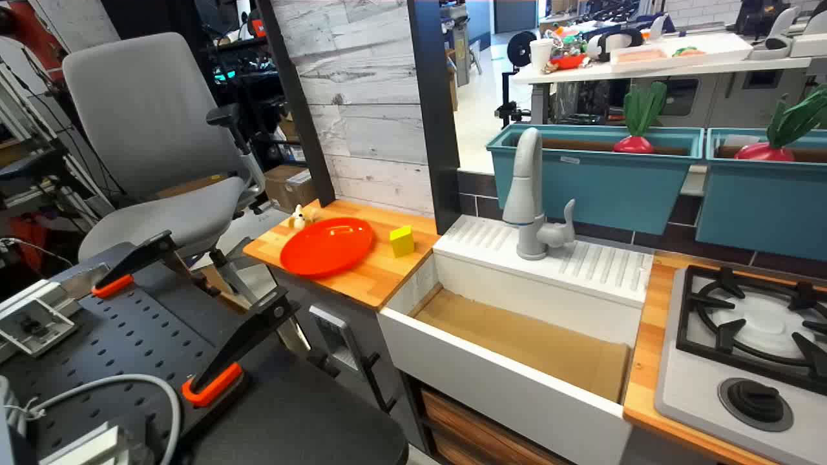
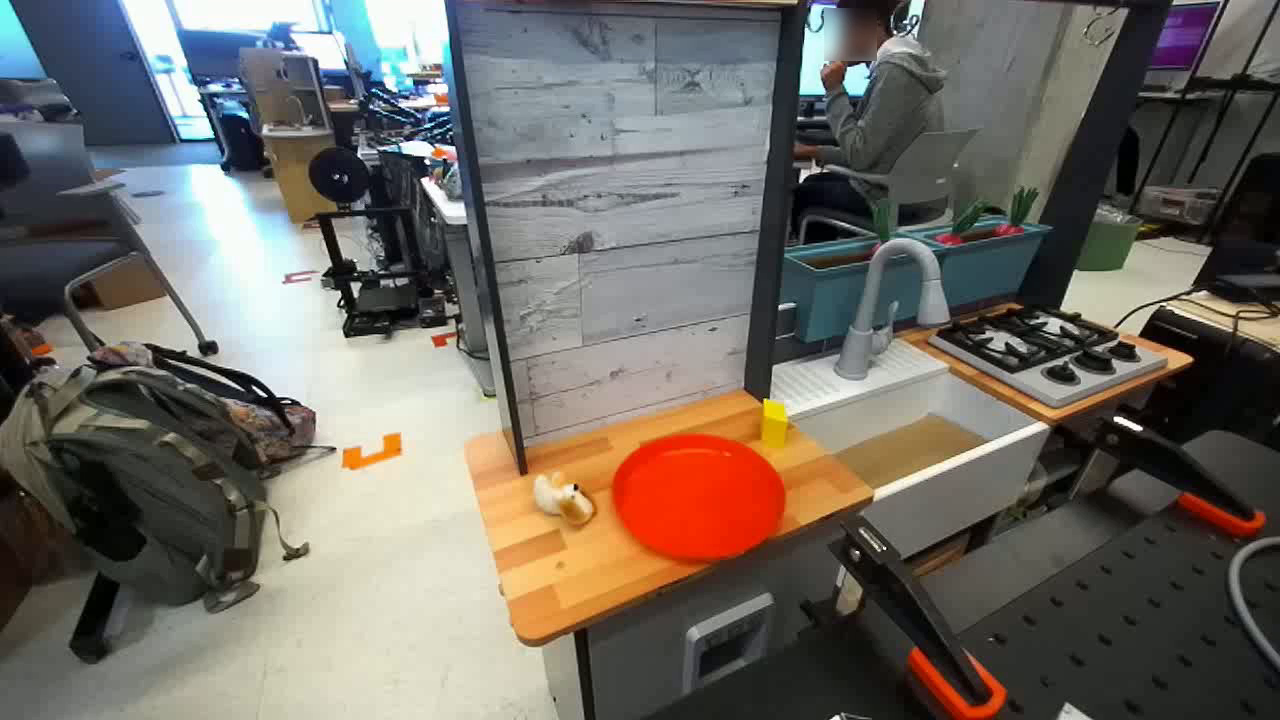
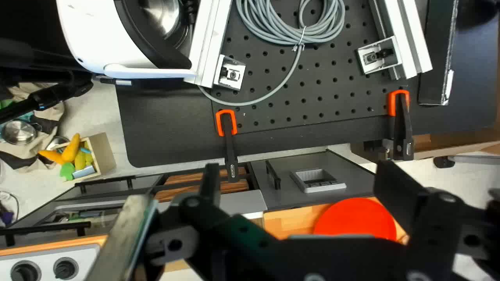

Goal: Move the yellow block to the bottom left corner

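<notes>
The yellow block (image 1: 402, 241) stands on the light-brown wooden countertop (image 1: 362, 283), between the red plate and the sink. It also shows in an exterior view (image 2: 774, 423), near the back edge beside the dark post. The countertop's near left corner (image 2: 536, 622) is rounded and has nothing on it. In the wrist view my gripper (image 3: 299, 171) is open, with its two dark fingers wide apart and nothing between them. Part of the countertop (image 3: 289, 220) shows beyond the jaws. The block is hidden from the wrist view, and the gripper is outside both exterior views.
A round orange-red plate (image 1: 328, 247) covers much of the countertop. A small white and brown toy animal (image 2: 563, 499) sits left of it. A white sink (image 1: 510, 361) with a grey faucet (image 1: 531, 194) adjoins. A panel wall (image 2: 620, 220) rises behind. Black clamps (image 1: 242, 342) stand in front.
</notes>
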